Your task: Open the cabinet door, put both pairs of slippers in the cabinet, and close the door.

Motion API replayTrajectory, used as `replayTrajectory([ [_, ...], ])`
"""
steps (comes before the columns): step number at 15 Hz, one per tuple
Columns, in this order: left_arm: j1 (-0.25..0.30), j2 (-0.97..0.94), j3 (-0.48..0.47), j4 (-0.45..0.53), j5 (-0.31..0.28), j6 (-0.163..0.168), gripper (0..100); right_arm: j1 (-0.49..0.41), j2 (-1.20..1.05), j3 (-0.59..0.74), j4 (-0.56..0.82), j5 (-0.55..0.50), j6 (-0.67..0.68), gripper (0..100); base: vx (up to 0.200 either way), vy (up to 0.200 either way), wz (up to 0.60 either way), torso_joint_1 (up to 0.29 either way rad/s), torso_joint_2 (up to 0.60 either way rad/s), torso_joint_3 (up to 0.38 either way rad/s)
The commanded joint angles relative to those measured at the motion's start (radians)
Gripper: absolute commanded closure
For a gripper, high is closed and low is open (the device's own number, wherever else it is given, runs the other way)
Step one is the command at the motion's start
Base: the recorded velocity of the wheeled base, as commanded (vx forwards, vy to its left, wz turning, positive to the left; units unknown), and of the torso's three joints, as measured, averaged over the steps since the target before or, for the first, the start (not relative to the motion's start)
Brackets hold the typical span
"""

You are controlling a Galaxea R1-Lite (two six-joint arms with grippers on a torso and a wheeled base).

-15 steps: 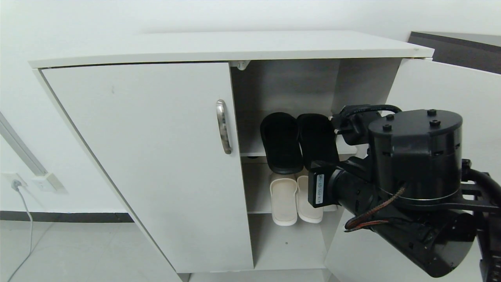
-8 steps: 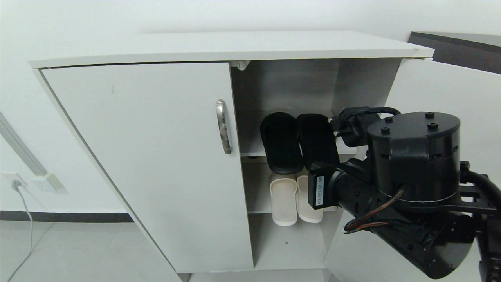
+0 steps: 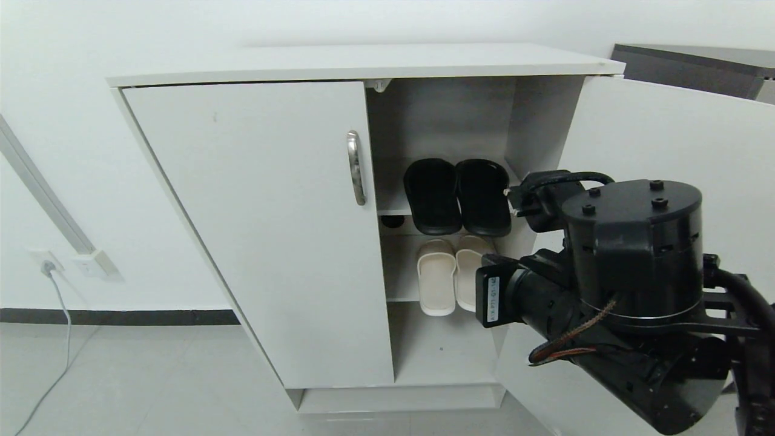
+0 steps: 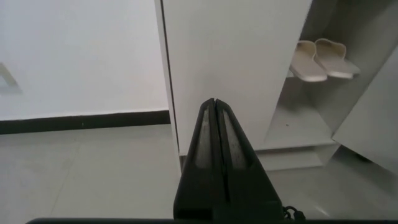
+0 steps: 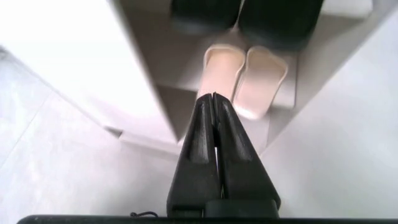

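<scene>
The white cabinet [image 3: 363, 60] stands with its left door [image 3: 266, 230] closed and its right door [image 3: 666, 139] swung open. A black pair of slippers [image 3: 457, 197] lies on the upper shelf, toes inward. A cream pair of slippers [image 3: 447, 275] lies on the shelf below. My right arm fills the foreground in front of the open door. My right gripper [image 5: 214, 102] is shut and empty, hovering before the cream slippers [image 5: 245, 78] and black slippers [image 5: 249, 15]. My left gripper [image 4: 214, 109] is shut and empty, low before the closed door, the cream slippers [image 4: 323, 59] off to one side.
A metal handle [image 3: 356, 168] runs down the closed door's inner edge. A wall socket with a cable [image 3: 45, 266] sits low on the left wall. Grey tiled floor [image 3: 151, 387] lies free before the cabinet. A dark grey unit [image 3: 690, 66] stands behind the open door.
The whole head view has shifted: the cabinet now looks smaller and farther, with more floor showing, so the camera has drawn back. Both pairs of slippers lie as before.
</scene>
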Motion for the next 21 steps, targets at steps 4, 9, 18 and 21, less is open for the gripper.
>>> replayTrajectory([
  [4, 0.001, 0.001, -0.001, 0.001, 0.000, 0.000, 100, -0.001, 0.003, 0.020, 0.000, -0.002, -0.011, 100, -0.200, 0.000, 0.00, 0.001, 0.00, 0.004],
  [9, 0.001, 0.001, 0.000, 0.001, 0.002, -0.002, 100, -0.001, 0.002, 0.057, -0.049, 0.000, -0.040, 100, -0.200, 0.000, 0.00, 0.003, 0.00, 0.001],
  [18, 0.001, 0.001, -0.001, 0.001, 0.002, -0.002, 100, -0.021, 0.012, 0.141, -0.202, 0.028, -0.114, 100, 0.000, 0.000, 0.00, 0.000, 0.00, 0.000],
  [21, 0.001, 0.001, 0.000, 0.001, 0.002, -0.002, 100, -0.022, 0.019, 0.141, -0.204, 0.028, -0.120, 100, 0.000, 0.000, 0.00, 0.000, 0.00, 0.000],
])
